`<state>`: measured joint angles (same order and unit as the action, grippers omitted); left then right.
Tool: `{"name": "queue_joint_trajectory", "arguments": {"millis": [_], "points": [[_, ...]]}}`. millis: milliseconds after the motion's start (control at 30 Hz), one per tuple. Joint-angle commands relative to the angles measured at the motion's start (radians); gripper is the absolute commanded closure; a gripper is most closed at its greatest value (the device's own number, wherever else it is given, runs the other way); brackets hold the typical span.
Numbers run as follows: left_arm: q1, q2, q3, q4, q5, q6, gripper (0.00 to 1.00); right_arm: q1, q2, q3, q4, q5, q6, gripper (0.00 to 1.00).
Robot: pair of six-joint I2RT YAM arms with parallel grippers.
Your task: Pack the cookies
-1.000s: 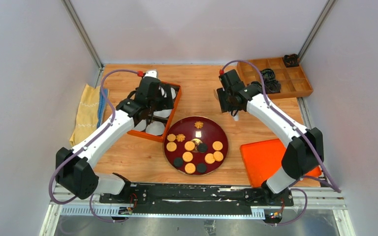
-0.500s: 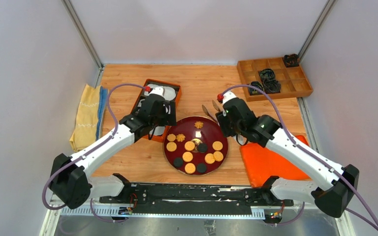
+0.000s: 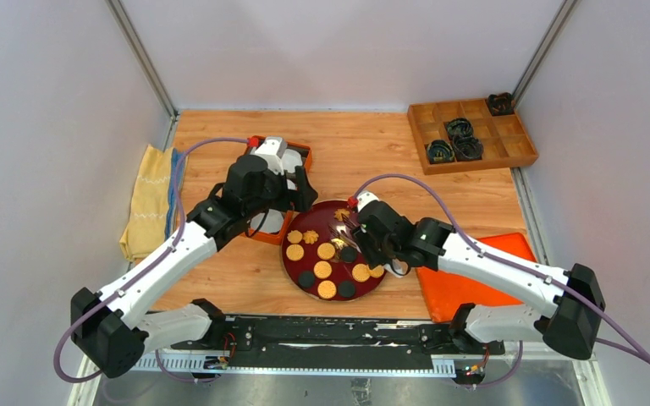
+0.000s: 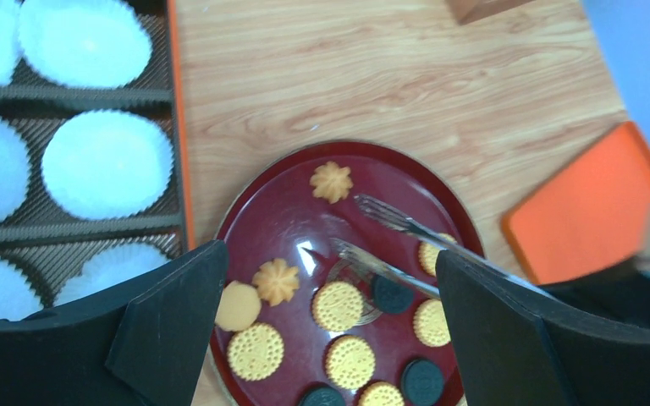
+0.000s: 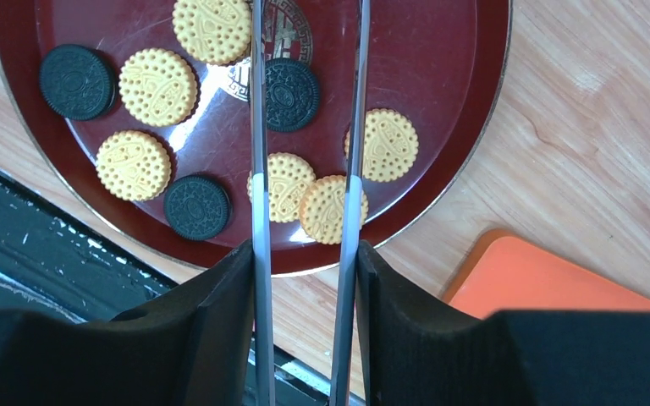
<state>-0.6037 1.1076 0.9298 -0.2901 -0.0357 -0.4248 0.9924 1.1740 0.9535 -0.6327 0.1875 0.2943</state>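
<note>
The cookies lie on a dark red round plate point(image 3: 322, 222): golden round ones point(image 3: 327, 289), black ones point(image 3: 306, 278) and flower-shaped ones point(image 3: 311, 237). My right gripper point(image 3: 371, 233) point(image 5: 305, 254) is shut on metal tongs point(image 5: 258, 127), which also show in the left wrist view point(image 4: 389, 271). The tong arms are apart and reach over the plate, either side of a black cookie point(image 5: 292, 93). My left gripper point(image 3: 300, 190) point(image 4: 330, 254) is open and empty above the plate's left back edge. Beside it is the orange box point(image 3: 292, 152) of white paper cups point(image 4: 107, 165).
An orange lid point(image 3: 465, 271) lies right of the plate. A yellow cloth point(image 3: 148, 199) lies at the left wall. A wooden compartment tray point(image 3: 508, 135) with black coiled rings point(image 3: 457, 139) sits at the back right.
My right arm has swung from the back of the table down over the plate with the tongs. My left gripper has moved off the box towards the plate.
</note>
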Motion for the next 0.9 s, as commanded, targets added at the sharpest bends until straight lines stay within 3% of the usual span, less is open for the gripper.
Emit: {"name": "queue_joint_trajectory", "arguments": {"millis": [0,400,567,867], "points": [[-0.004,-0.025,0.072,-0.036,0.116,0.011,0.00,0.012,0.017,0.002,0.037,0.040,0.044,0.62],[-0.003,-0.036,0.107,-0.110,0.152,-0.007,0.00,0.174,0.010,0.004,-0.003,-0.028,0.096,0.58],[-0.003,-0.042,0.096,-0.125,0.156,-0.017,0.00,0.240,0.018,-0.018,-0.042,0.016,0.159,0.53],[-0.003,-0.071,0.078,-0.115,0.169,-0.028,0.00,0.245,-0.048,-0.045,-0.105,0.173,0.245,0.55]]}}
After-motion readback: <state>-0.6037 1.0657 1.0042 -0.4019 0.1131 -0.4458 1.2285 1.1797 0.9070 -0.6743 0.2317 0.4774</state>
